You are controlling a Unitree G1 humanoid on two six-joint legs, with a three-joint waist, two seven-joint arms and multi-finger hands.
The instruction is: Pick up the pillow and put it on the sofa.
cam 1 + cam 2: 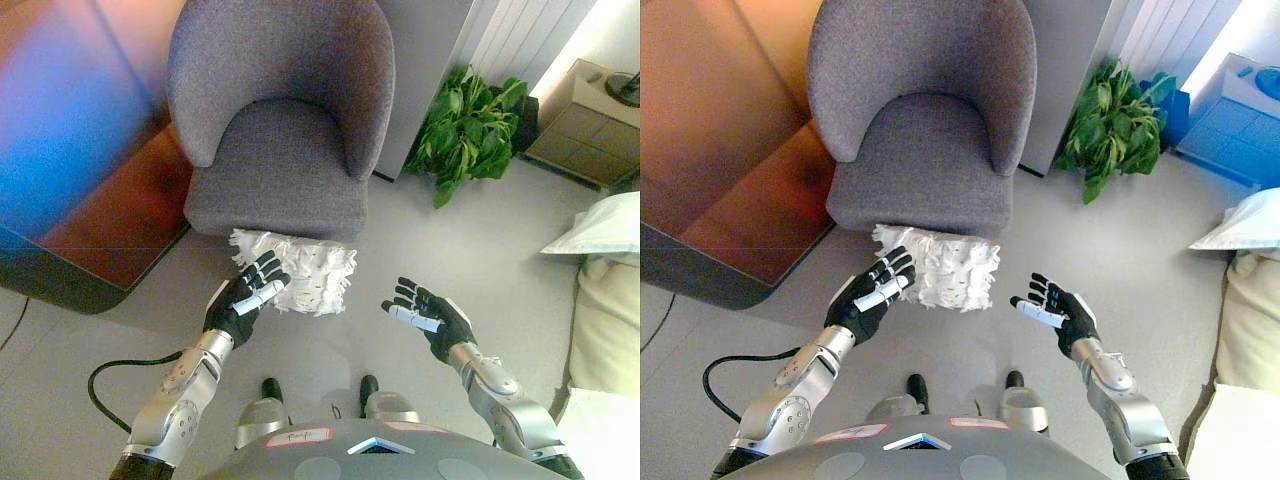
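A white fringed pillow (300, 270) lies on the floor against the front of a grey armchair (285, 110). My left hand (245, 297) hovers over the pillow's near left corner, fingers straight and spread, holding nothing. My right hand (428, 315) is raised to the right of the pillow, a short way off it, palm turned inward and fingers open. In the right eye view the pillow (945, 268) sits between the left hand (870, 295) and the right hand (1052, 312).
A green potted plant (470, 125) stands right of the armchair by a white wall. A wooden cabinet (590, 120) is at the far right. Cream bedding (605, 290) fills the right edge. A dark-edged wooden panel (90, 230) lies left.
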